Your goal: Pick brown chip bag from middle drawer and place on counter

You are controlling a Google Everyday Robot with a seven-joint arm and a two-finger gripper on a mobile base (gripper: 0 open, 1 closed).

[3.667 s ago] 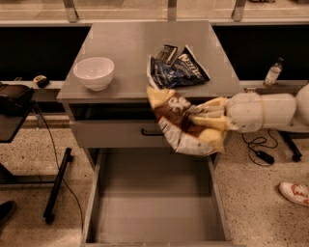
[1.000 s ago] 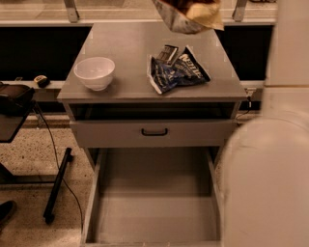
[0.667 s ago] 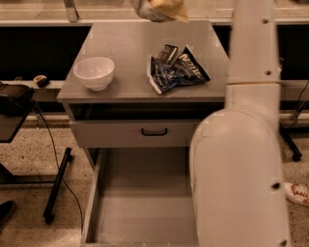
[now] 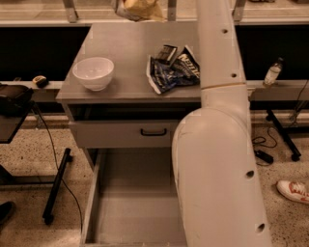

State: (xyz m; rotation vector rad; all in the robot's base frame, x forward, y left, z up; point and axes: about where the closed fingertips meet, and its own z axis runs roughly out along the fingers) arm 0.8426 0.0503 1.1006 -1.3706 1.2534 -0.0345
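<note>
The crinkly brown and cream chip bag (image 4: pixel 129 9) hung at the top edge of view, above the far edge of the flat grey metal counter (image 4: pixel 125 46). The gripper (image 4: pixel 145 6) sat right beside it, mostly cut off, so I could not tell whether it gripped. Nearer, the deep grey metal middle drawer (image 4: pixel 135 207) stood pulled out.

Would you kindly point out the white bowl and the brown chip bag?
white bowl (image 4: pixel 93 83), camera view, front wall.
brown chip bag (image 4: pixel 140 7), camera view, lower part.
gripper, camera view: out of frame above the bag.
</note>
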